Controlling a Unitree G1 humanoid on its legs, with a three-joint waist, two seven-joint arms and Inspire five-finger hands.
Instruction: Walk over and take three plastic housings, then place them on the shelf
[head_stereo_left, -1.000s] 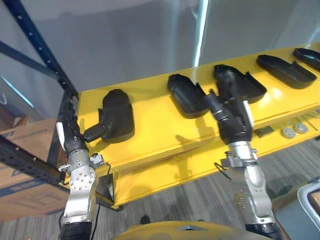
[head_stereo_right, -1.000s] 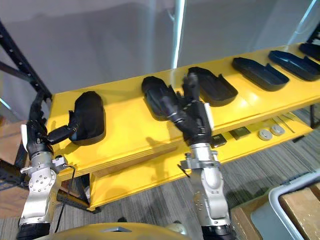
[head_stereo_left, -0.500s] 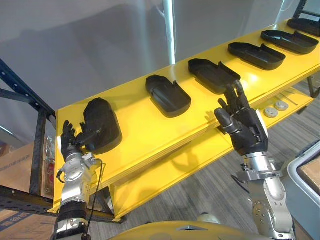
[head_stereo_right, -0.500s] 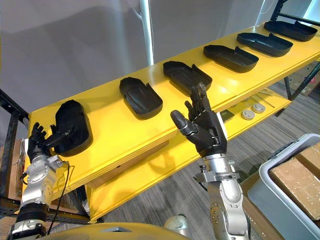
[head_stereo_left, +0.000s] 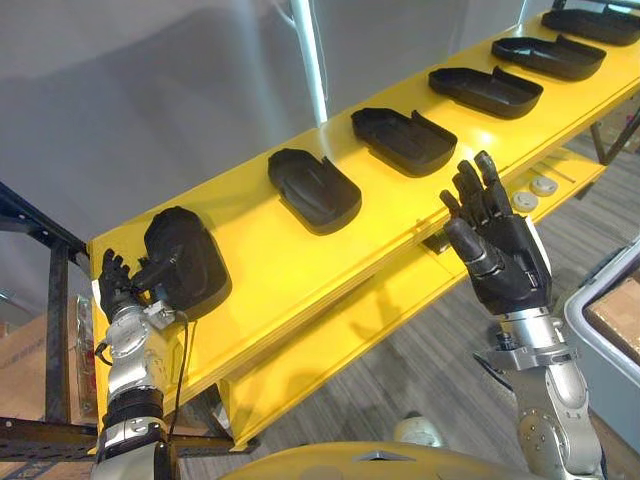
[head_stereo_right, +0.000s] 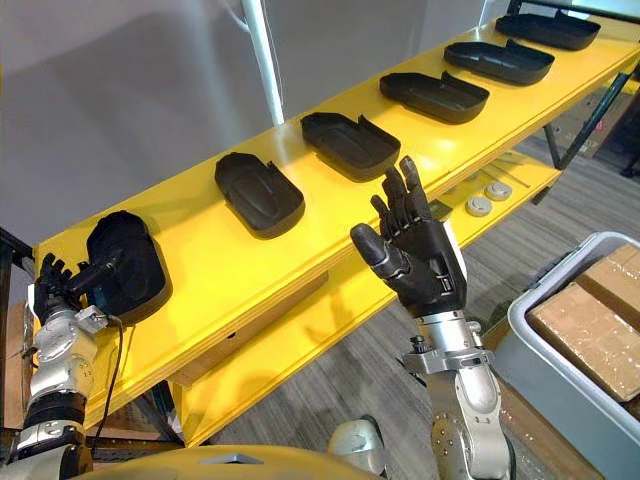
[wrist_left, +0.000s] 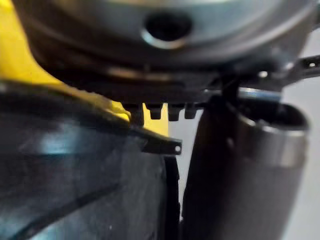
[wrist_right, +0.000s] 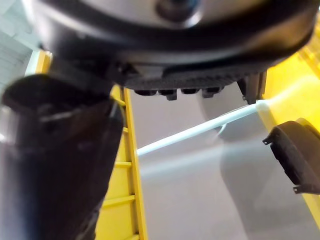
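Back comes the right robot hand (head_stereo_left: 505, 260), off the row of parts. It hangs empty before the shelf edge, fingers straight and spread. The long yellow shelf (head_stereo_left: 300, 250) carries a line of black plastic housings, each well apart from its neighbour. The end housing (head_stereo_left: 185, 262) lies open side up at the far left, with the next housing (head_stereo_left: 313, 187) beyond it. The left robot hand (head_stereo_left: 115, 295) sits at that end housing with fingers loose, thumb laid against its near edge, not gripping. These shells look light, stiff and slick, so I'd pinch across the side walls, at the rim.
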